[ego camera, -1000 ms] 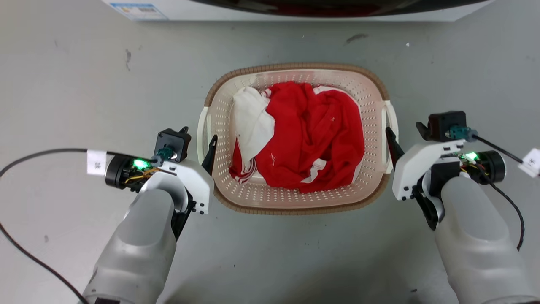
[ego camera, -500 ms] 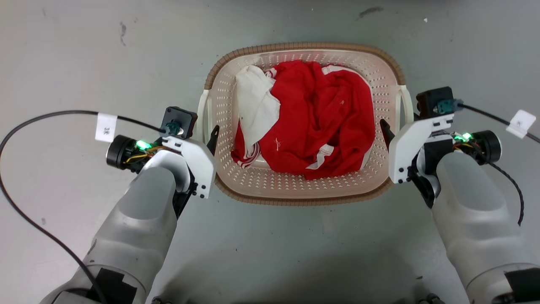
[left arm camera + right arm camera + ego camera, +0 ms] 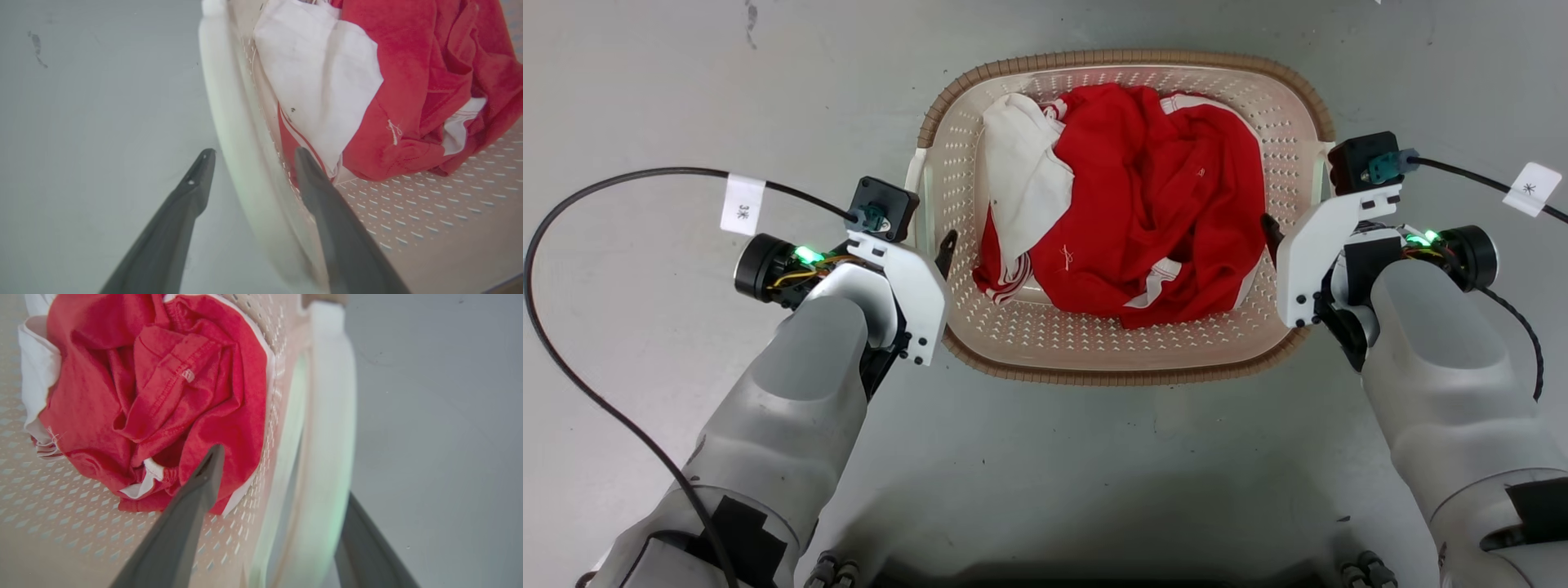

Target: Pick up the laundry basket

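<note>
1. Straddling the white left handle (image 3: 229, 122) of the laundry basket (image 3: 1094, 347), your left claw (image 3: 254, 152) is released. One finger sits inside the perforated wall and the other outside it, over the grey floor (image 3: 81, 122). A sliver of floor shows between that outer finger and the handle.
2. Your right claw (image 3: 282, 473) is likewise released, spread around the right handle (image 3: 331, 416). Its inner finger lies inside the basket, apart from the wall, and its outer finger is partly hidden behind the handle.
3. Between your two claws, the basket holds a crumpled red garment (image 3: 1143, 204), with a white cloth (image 3: 1021, 188) nearer your left claw.
4. The basket rests on the floor.
</note>
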